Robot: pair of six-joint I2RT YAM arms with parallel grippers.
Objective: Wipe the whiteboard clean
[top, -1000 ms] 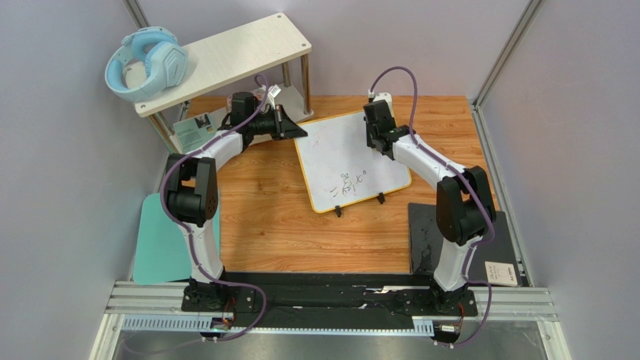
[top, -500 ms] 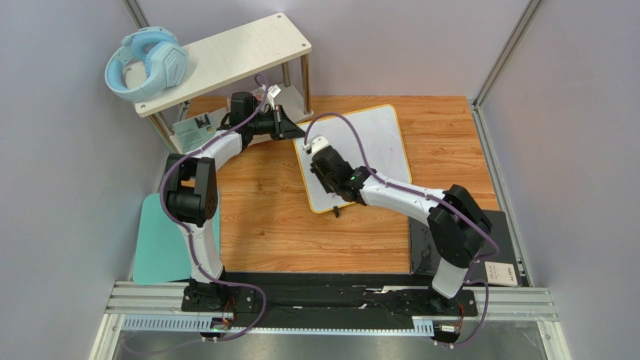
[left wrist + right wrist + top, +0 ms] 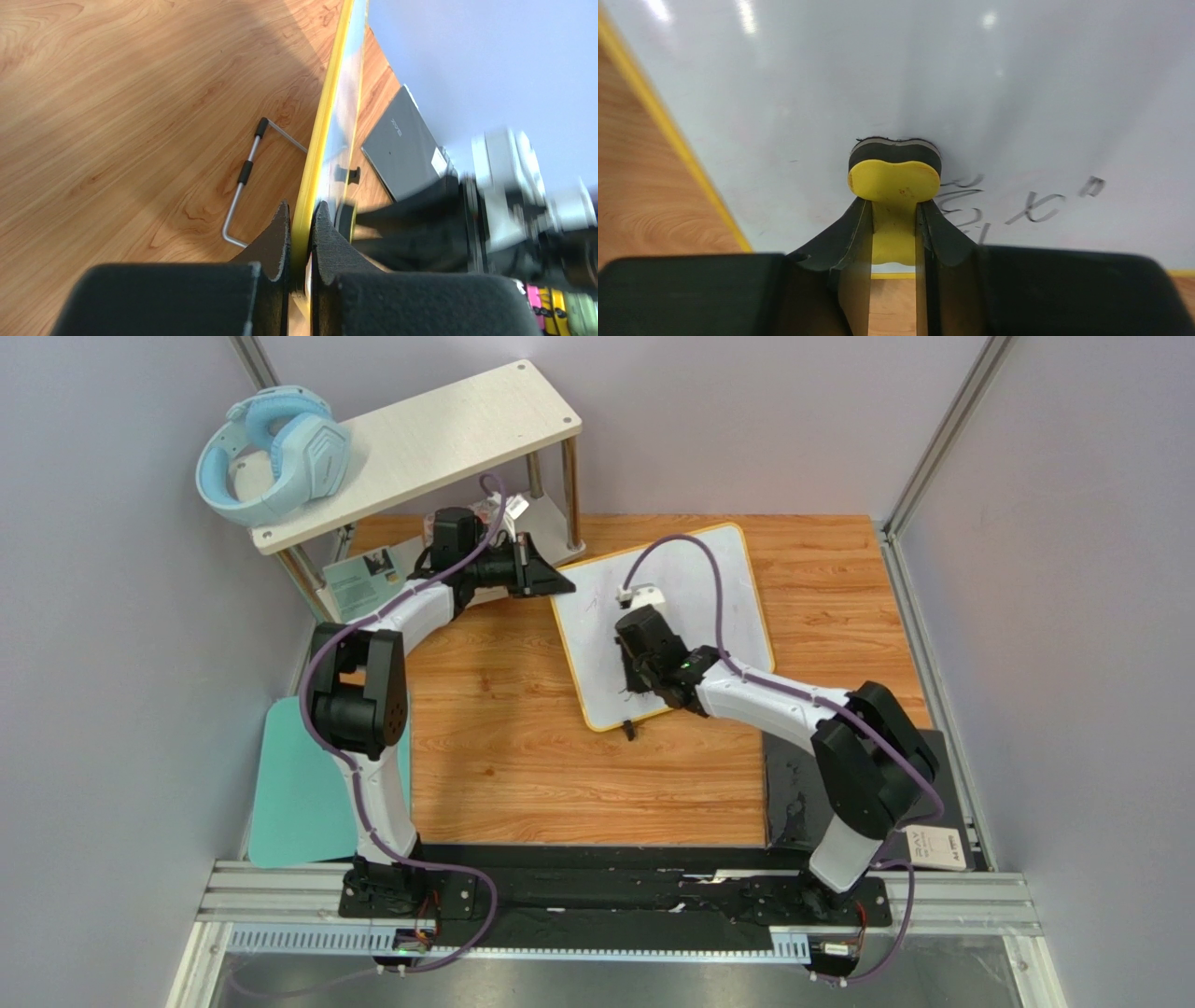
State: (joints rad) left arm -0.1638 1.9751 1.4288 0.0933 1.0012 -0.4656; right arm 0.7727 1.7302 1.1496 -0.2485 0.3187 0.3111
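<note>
right claw (image 3: 894,210) is clamped on a yellow eraser (image 3: 894,175), its dark pad pressed to the whiteboard (image 3: 808,84) just beside the handwritten math marks (image 3: 1039,206). left claw (image 3: 300,217) pinches the board's yellow frame at its far-left corner. the board sits mid-desk (image 3: 491,714).

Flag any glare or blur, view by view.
Right wrist: bright spots glint along the top of the whiteboard, marks readable. Left wrist: the right arm beside the board is smeared by blur, the wooden table sharp. Top external: evenly lit, crisp, no glare.
</note>
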